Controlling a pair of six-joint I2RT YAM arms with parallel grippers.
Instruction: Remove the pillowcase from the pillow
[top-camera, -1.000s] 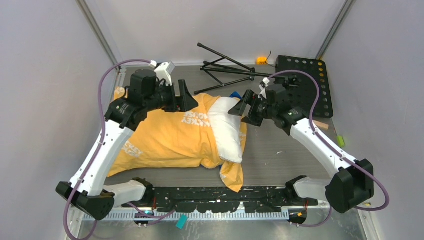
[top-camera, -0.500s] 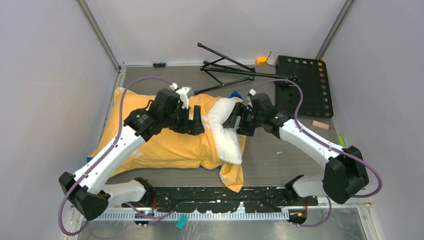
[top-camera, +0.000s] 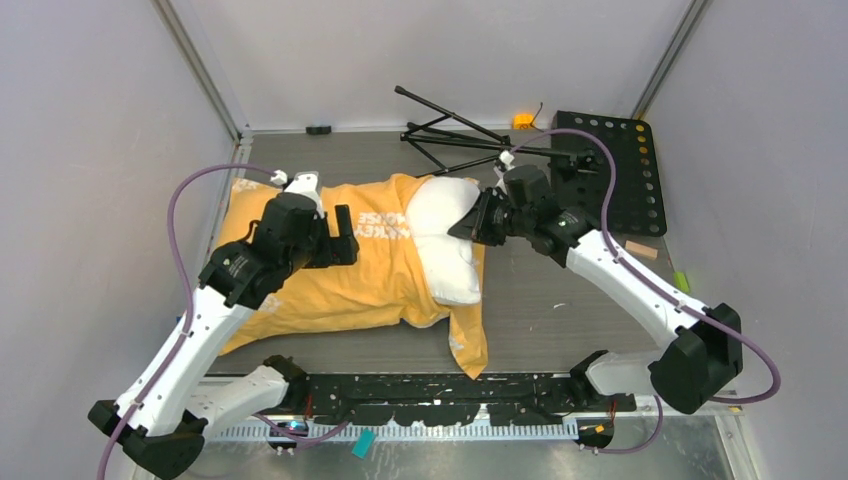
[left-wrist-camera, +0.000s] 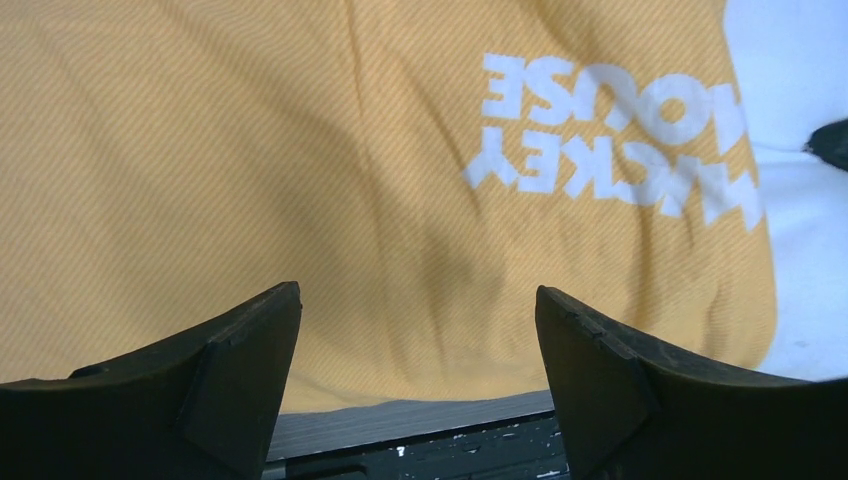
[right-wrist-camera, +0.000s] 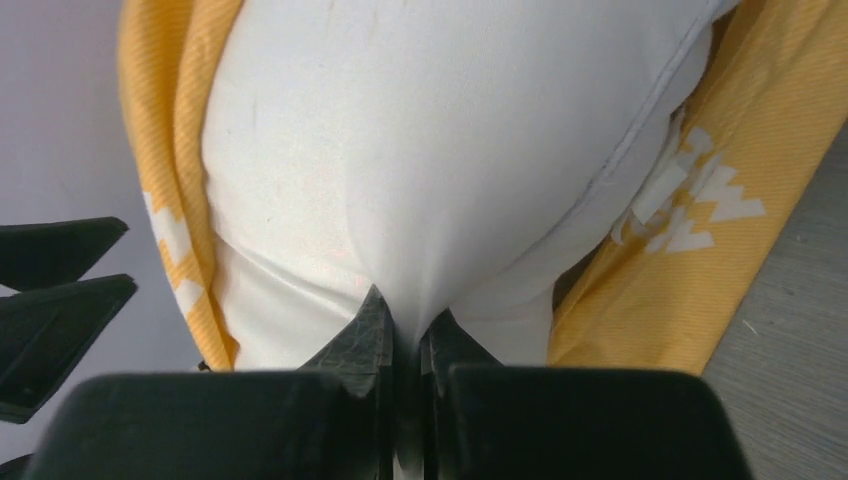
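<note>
The orange-yellow pillowcase with white lettering lies across the left half of the table. The white pillow sticks out of its right end. My right gripper is at the middle of the pillow's right end, shut on a pinched fold of the white pillow fabric, as the right wrist view shows at the gripper. Orange pillowcase edges flank the pillow on both sides. My left gripper hovers over the pillowcase's middle. In its wrist view the gripper stands open above the pillowcase, holding nothing.
A folded black tripod lies at the back, a black perforated board at the back right. A small wooden block sits beside it. A black rail runs along the near edge. Grey walls enclose the table.
My right gripper has closed onto the pillow's exposed end. The left gripper, still open, has drawn back leftward over the pillowcase.
</note>
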